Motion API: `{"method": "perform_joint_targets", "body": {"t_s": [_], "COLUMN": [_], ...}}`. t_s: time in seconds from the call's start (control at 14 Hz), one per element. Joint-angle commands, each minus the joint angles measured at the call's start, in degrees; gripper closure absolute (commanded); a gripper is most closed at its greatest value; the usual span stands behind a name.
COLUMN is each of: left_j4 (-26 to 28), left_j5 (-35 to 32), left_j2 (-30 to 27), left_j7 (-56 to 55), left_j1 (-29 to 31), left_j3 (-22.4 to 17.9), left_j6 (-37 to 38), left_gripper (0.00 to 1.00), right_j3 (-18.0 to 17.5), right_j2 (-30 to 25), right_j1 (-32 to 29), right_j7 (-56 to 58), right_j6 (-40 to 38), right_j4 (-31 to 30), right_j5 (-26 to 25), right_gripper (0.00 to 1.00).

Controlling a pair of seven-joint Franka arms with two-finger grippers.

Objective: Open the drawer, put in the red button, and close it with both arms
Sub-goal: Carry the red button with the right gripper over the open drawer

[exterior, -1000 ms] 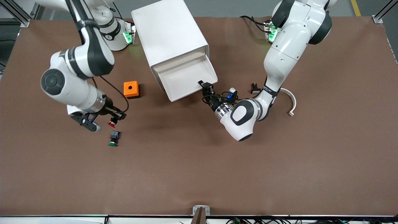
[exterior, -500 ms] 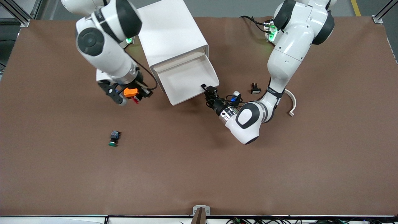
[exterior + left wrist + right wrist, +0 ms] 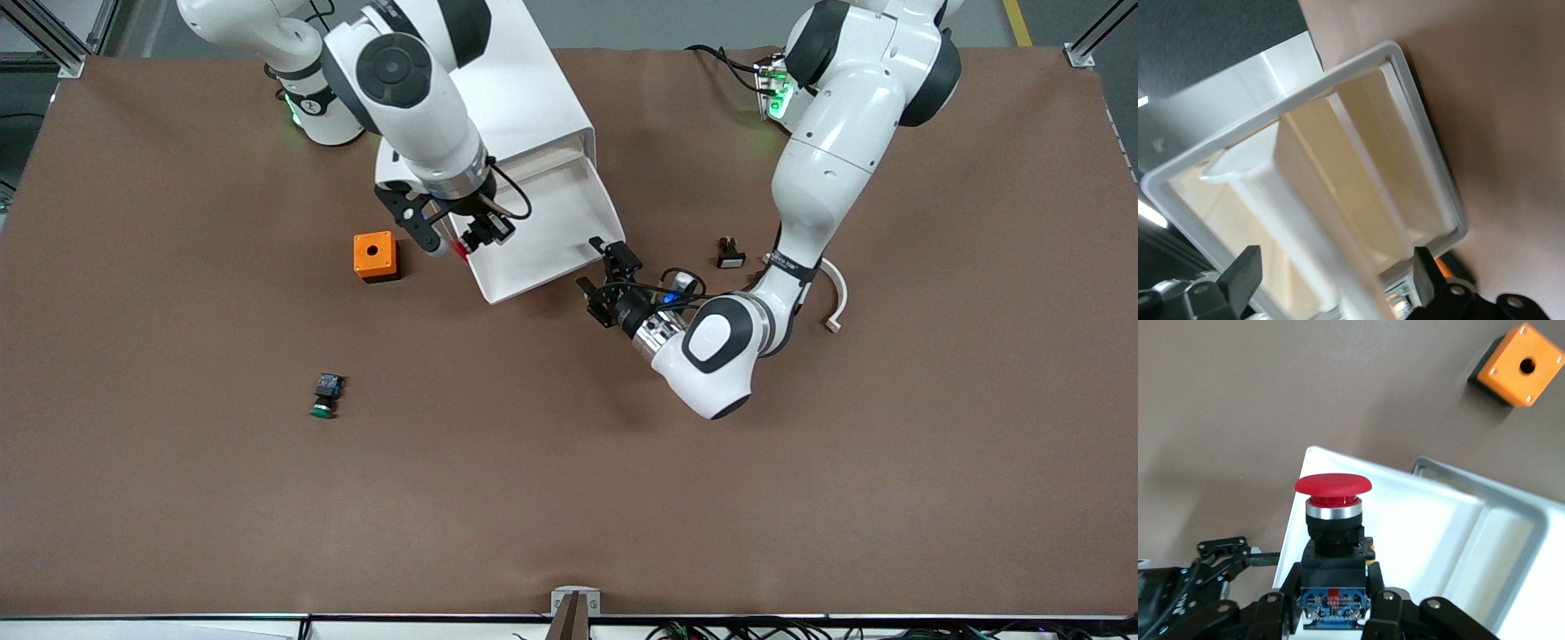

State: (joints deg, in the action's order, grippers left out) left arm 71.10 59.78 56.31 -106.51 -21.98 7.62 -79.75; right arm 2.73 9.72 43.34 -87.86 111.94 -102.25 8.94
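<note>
Over the open drawer (image 3: 542, 227) of the white cabinet (image 3: 484, 98), near the middle of the table's edge where the arm bases stand, the right gripper (image 3: 462, 238) hangs with its jaws clenched on the red button (image 3: 1331, 520). Button is upright in the fingers (image 3: 1381, 603), red cap away from the wrist, above the drawer's corner nearest the orange box (image 3: 374, 256). Left gripper (image 3: 609, 280) sits just off the drawer's front lip at the corner toward the left arm's end, jaws released, not touching the lip. Green button (image 3: 325, 396) lies on the brown table (image 3: 569, 498), well apart, nearer the front camera than the orange box. Small black part (image 3: 729, 253) and a curved white piece (image 3: 834, 293) lie beside the left arm.
</note>
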Motion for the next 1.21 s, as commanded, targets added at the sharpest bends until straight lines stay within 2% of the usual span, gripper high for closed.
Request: {"method": "perform_joint_targets", "body": {"t_s": [0.0, 0.21, 0.5, 0.79, 1.14], "left_j4": [-2.27, -4.83, -4.83, -4.3, -3.95], "left_j5": [0.94, 0.6, -3.96, -18.18, -36.29], "left_j2": [-1.9, -3.04, -7.87, -14.2, -16.32], "left_j7": [7.96, 13.66, 34.66, 47.6, 51.93], "left_j1": [3.25, 3.69, 3.7, 2.9, -1.05], "left_j3": [2.83, 2.4, -0.85, -0.95, -0.85], "left_j6": [1.53, 1.79, 1.1, -6.27, -17.61], "left_gripper": [0.0, 0.0, 0.0, 0.0, 0.0], "right_j3": [0.7, 0.78, 0.78, 0.78, 0.78], "right_j2": [0.48, 1.79, 4.6, 5.93, 7.51], "right_j1": [3.32, 6.22, 8.68, 10.27, 11.5], "right_j7": [-4.59, -9.6, -13.12, -15.67, -18.14], "right_j6": [3.1, 8.02, 11.98, 13.13, 13.4], "right_j4": [-2.07, -4.53, -5.24, -5.24, -5.15], "right_j5": [0.55, 0.11, 0.02, -0.07, -0.07], "right_gripper": [1.0, 1.0, 1.0, 1.0, 0.98]}}
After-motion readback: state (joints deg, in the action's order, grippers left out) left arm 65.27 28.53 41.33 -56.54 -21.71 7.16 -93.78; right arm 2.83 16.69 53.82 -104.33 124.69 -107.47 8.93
